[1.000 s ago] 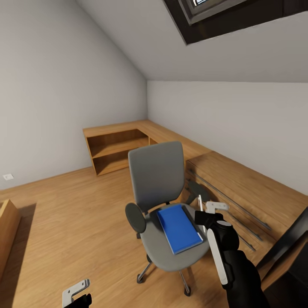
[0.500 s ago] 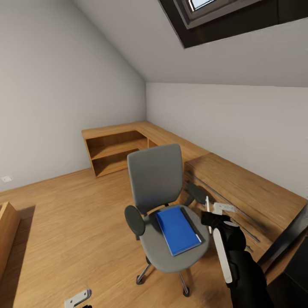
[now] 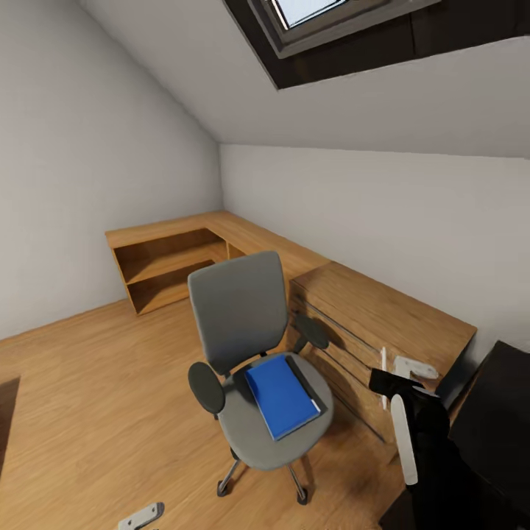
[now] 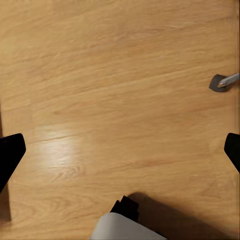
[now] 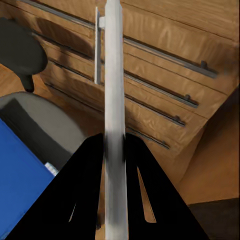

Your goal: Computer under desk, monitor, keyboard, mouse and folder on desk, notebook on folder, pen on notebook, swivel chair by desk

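**Right hand holding the pen beside the chair with the folder**

My right hand [image 3: 394, 372] sits at the lower right of the head view, its fingers closed on a thin white pen [image 5: 114, 100] that stands nearly upright in the grip. In the right wrist view the pen runs straight up the middle of the frame between the two dark fingers [image 5: 80, 200], its tip reaching across the front of a wooden chest of drawers [image 3: 368, 324] with long metal handles.

My left hand [image 3: 140, 517] barely enters the head view at the bottom edge, left of centre. In the left wrist view its dark fingertips [image 4: 10, 155] stand at opposite edges of the frame, wide apart, with bare wooden floor [image 4: 120, 90] between them and a chair caster [image 4: 222, 81] at the upper right.

The grey swivel chair [image 3: 243, 316] stands in the middle of the head view, just left of the drawers. The blue folder [image 3: 280, 396] lies flat on its seat, with a darker edge along its right side. Behind the chair, a low wooden shelf unit [image 3: 165, 261] runs along the walls into the corner. A skylight [image 3: 309, 15] cuts into the sloped ceiling at the top, and a dark surface [image 3: 493, 427] fills the lower right corner.
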Robot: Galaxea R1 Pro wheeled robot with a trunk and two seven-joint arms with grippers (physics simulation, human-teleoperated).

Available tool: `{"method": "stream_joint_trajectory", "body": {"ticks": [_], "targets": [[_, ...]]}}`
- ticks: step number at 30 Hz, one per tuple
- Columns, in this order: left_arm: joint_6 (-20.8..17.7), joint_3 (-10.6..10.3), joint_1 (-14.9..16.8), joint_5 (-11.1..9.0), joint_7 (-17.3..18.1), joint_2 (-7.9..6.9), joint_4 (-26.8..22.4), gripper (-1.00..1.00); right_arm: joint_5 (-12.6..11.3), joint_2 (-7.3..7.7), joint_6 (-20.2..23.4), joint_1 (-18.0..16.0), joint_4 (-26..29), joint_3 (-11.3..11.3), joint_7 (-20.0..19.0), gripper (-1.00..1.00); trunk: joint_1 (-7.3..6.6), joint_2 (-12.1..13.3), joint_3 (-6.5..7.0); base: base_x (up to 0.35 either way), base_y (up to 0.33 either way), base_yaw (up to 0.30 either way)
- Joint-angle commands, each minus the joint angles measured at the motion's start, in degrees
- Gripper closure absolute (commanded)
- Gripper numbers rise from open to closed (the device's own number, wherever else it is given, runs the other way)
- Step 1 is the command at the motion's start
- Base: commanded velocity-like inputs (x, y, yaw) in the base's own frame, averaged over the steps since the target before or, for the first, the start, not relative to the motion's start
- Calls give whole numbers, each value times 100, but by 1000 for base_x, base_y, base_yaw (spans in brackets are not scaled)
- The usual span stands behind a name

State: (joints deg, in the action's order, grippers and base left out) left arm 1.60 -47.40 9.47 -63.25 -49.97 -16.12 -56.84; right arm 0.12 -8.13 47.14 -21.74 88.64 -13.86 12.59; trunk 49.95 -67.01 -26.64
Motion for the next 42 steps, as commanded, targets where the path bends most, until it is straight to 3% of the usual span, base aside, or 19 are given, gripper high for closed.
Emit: {"method": "stream_joint_trajectory", "body": {"ticks": [1, 5, 10, 23, 28, 30, 31, 35, 42], "targets": [[16, -24, 7, -32, -30, -7, -7, -100, -11, -4, 24, -5, 10, -44, 15, 100, -22, 37, 12, 0, 0, -267], [16, -24, 8, -30, -38, -6, -2, -100, -19, -5, 23, -5, 43, -239, 15, 100, -110, 198, 84, 0, 0, -267], [29, -21, 7, -16, -44, -5, -3, -100, -17, 0, 16, -5, 67, -291, 15, 100, -220, 398, 174, 0, 0, -267], [60, -31, 7, 5, -56, -8, -3, -100, -9, 70, -22, -5, 100, -436, 14, 100, -220, 398, 174, 0, 0, -173], [60, -26, 6, 6, -56, -9, -3, -100, -3, 405, -16, -11, 78, -522, 21, 100, -220, 398, 174, 0, 0, -9], [60, -25, 6, 6, -56, -7, -3, -100, -3, 520, -14, -20, 64, -635, 23, 100, -220, 398, 174, 0, 0, -2], [60, -24, 6, 6, -56, -6, -3, -100, -3, 717, -13, -43, -60, -852, 24, 100, -220, 398, 174, 0, 0, 0], [60, -24, 5, 6, -60, -9, -3, -100, -10, 948, -12, -74, -330, -1013, 24, 100, -220, 398, 174, 0, -11, 0], [68, -22, 7, 14, -57, -14, -3, -100, -11, 1159, -25, -267, -934, -1063, 24, 100, -220, 398, 174, 0, -128, 0]]}}
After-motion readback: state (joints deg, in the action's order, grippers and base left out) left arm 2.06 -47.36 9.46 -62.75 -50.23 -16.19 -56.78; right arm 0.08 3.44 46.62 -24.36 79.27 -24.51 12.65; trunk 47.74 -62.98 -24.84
